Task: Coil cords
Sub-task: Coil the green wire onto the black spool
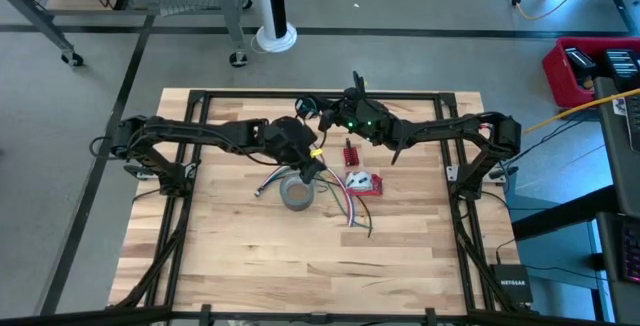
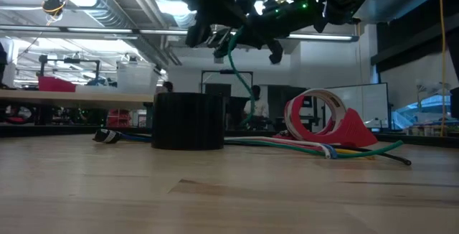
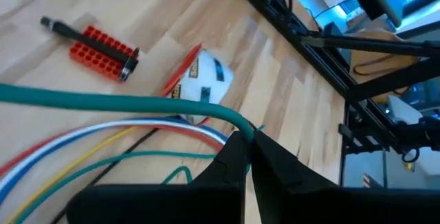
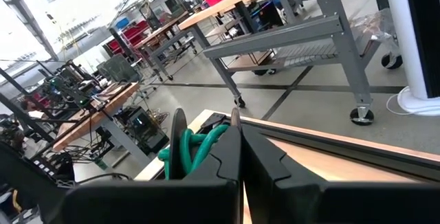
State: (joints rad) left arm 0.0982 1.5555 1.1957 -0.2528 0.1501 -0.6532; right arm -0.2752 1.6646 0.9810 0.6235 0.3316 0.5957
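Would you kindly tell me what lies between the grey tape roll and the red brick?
In the high view, loose coloured cords lie between the grey tape roll and the red brick.

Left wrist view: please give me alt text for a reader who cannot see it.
The left gripper, shut, pinches a green cord that stretches across the picture above the wooden table. Beneath lie loose coloured cords, a red studded block and a red-and-white tape dispenser.

I see the green cord (image 3: 103,102) lifted off the desk (image 1: 230,256), partly looped up high, its lower end seemingly trailing among other cables.
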